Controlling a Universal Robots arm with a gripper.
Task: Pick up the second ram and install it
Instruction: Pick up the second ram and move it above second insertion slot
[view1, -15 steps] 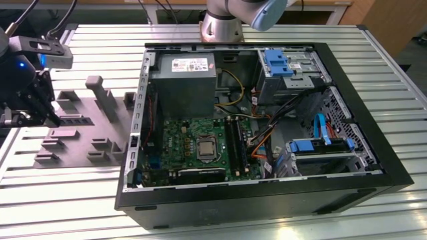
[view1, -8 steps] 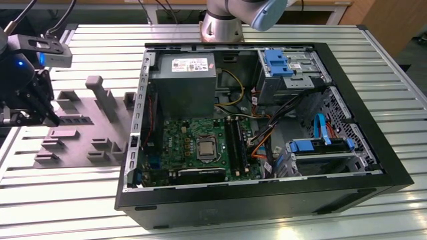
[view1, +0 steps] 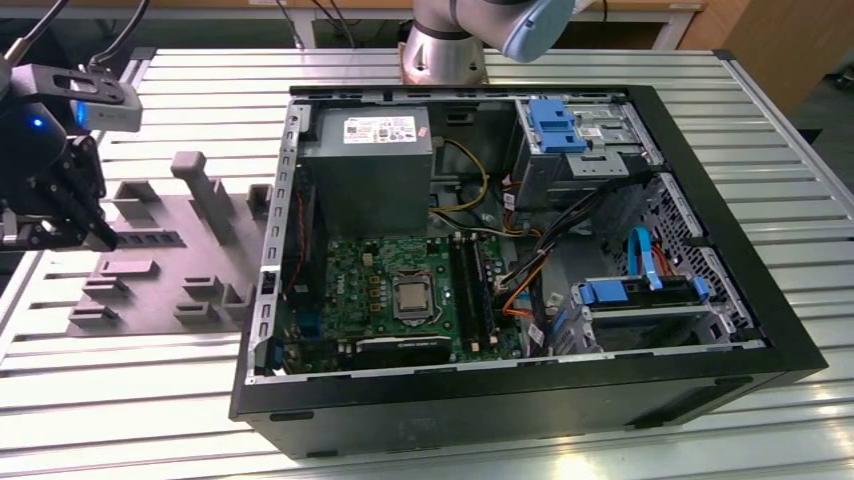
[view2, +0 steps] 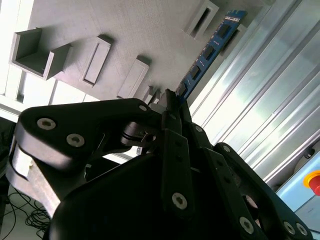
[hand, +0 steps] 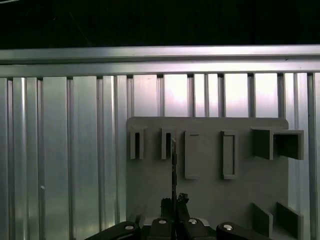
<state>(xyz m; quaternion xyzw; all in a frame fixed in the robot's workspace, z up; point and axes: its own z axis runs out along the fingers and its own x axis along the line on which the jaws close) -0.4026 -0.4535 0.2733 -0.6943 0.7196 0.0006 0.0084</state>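
The gripper has the ram, over the holder
Fingers closed tight on one end of the ram, its blue board jutting out past the tips; all this sits at the exterior view's left, well apart from the case

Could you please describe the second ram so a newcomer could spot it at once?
Find the grey holder block on the exterior view's left of the open computer case. In the second wrist view, the second ram juts from the gripper in front of that block. It is the one thin blue strip with black chips among plain grey moulded slots.
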